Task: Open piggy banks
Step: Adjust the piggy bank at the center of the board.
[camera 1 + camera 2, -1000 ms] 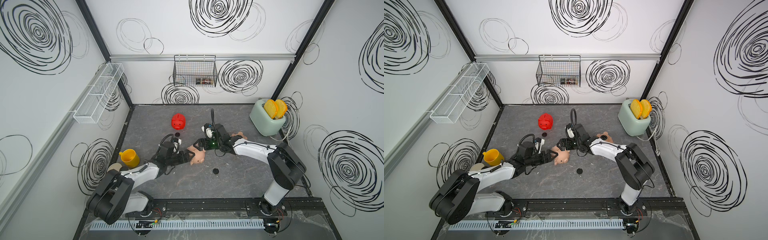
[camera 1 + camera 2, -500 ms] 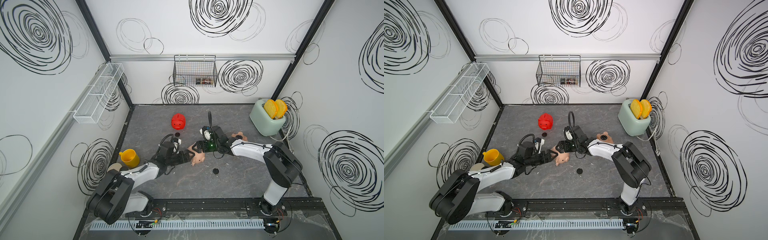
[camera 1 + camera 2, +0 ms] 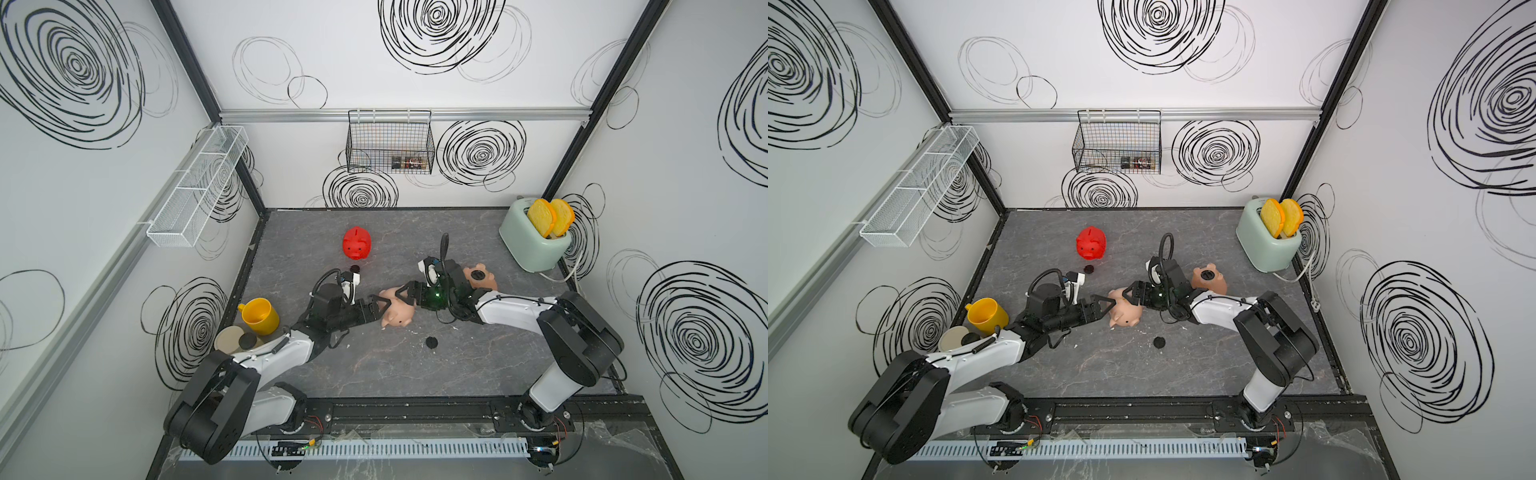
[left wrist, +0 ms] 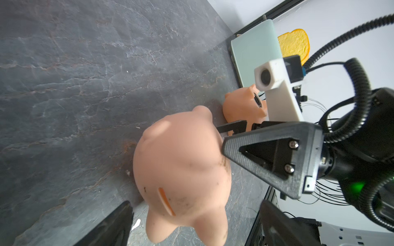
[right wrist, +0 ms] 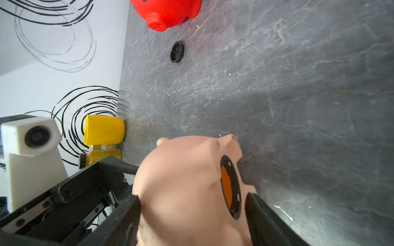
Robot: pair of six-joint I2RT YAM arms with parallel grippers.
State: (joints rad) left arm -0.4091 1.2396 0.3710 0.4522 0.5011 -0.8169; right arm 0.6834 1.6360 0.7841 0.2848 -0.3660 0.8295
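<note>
Three to open, on the counter [image 3: 457,374]: pale pink pig [image 3: 399,313] at frame ctr, red pig [image 3: 356,244] above it, peach pig [image 3: 480,277] to its right, belly up. R gripper [image 5: 191,198] pinches the pink pig across its flanks. L gripper [image 4: 195,205] is spread around it. Pig looks light, hollow, stiff and glossy-slick, so grip the flanks, not the belly opening [image 5: 228,187]. Red pig's belly is hidden; peach pig's plug is hard to make out.
</note>
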